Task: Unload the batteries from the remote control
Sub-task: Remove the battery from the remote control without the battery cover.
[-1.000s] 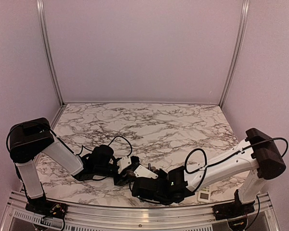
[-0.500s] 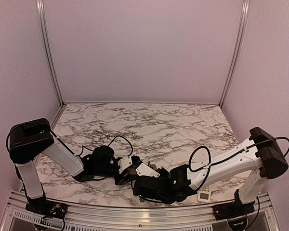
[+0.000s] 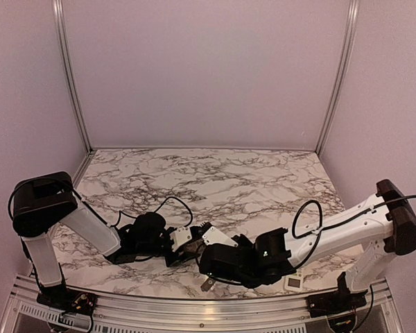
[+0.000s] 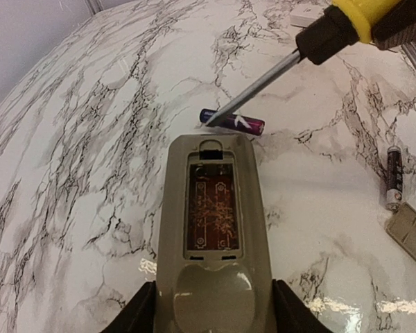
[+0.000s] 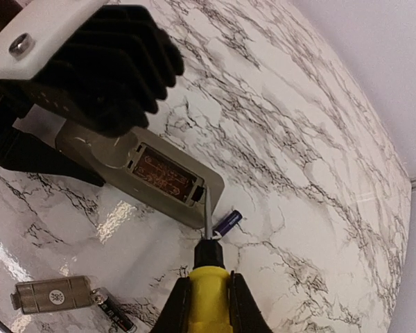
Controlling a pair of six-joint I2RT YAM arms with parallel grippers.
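left gripper (image 4: 211,320) clamps remote (image 4: 211,208), bottom centre; right gripper (image 5: 207,305) pinches screwdriver (image 4: 329,35), tip at blue battery (image 4: 234,123), upper centre; dark battery (image 4: 394,177) lies at right edge

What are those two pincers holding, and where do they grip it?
Left pincer grips the remote at the end away from its open bay; right pincer clamps the screwdriver's yellow handle.

In the left wrist view the remote (image 4: 211,229) runs off the edge at 6 o'clock, where the left gripper (image 4: 211,322) shows only dark finger stubs. The screwdriver (image 4: 333,31) handle is cut between 1 and 2 o'clock, the cover plate (image 4: 414,236) at 4. In the right wrist view a dark battery (image 5: 114,313) is cut at 7.
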